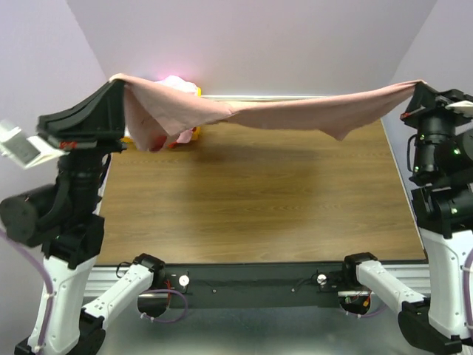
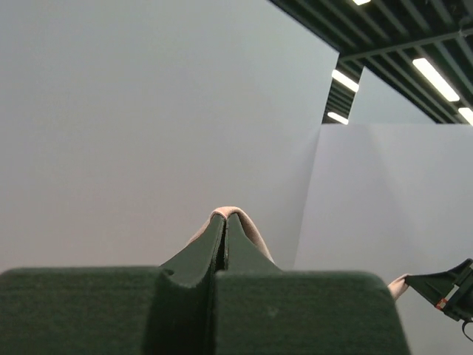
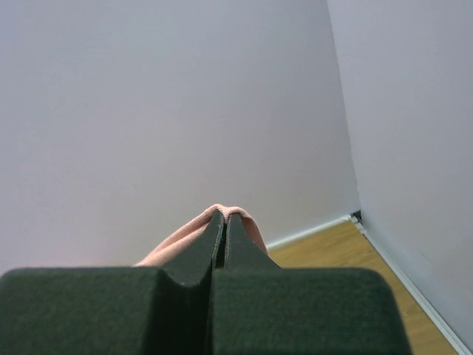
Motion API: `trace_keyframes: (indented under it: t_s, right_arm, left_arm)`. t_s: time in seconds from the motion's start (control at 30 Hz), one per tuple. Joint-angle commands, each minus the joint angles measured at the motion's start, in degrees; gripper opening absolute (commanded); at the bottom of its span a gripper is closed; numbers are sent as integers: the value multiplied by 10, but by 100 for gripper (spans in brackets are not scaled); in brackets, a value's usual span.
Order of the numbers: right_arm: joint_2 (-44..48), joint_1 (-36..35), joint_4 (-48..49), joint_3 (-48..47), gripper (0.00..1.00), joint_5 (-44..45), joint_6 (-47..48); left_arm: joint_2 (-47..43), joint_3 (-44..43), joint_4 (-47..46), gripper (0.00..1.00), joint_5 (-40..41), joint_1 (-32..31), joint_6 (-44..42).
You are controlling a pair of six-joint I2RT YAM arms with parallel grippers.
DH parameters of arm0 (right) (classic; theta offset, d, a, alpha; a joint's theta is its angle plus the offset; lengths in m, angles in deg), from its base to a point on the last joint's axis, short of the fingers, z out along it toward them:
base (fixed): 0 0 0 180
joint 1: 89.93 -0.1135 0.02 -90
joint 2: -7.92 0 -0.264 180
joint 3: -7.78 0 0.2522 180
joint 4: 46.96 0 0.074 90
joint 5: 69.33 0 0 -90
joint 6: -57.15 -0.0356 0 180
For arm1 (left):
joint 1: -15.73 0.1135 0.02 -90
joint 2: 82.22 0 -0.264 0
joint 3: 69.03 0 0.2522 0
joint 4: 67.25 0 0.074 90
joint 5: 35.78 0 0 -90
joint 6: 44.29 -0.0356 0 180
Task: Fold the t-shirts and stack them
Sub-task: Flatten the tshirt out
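Top external view shows the left gripper (image 1: 118,80) and right gripper (image 1: 418,87) each clamped on a pink t-shirt (image 1: 295,112) stretched above the table (image 1: 259,200), so folding seems not yet begun.

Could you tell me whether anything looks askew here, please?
The pink t-shirt hangs unevenly between the left gripper and right gripper: bunched and drooping near the left, with a flap dangling toward the right.
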Motion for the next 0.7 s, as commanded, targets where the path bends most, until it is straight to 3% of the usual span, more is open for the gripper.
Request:
trace_keyframes:
  t_s: [0.0,0.3,0.43,0.57,0.67]
  right_arm:
    - [31,2,12,-32,0,-12,4]
    - [58,2,-4,-100,0,-33,0]
    - [51,3,-3,-95,0,-17,8]
    - [8,3,1,-55,0,43,30]
    - [-61,2,34,7,1,143,50]
  left_arm:
    - [-29,-28,25,0,-6,4,-18]
    - [-37,-128,50,0,-41,4,-23]
    - [-9,-126,20,0,-60,4,-6]
    - [45,-80,-35,0,-82,4,18]
    - [147,-48,-72,0,-94,3,29]
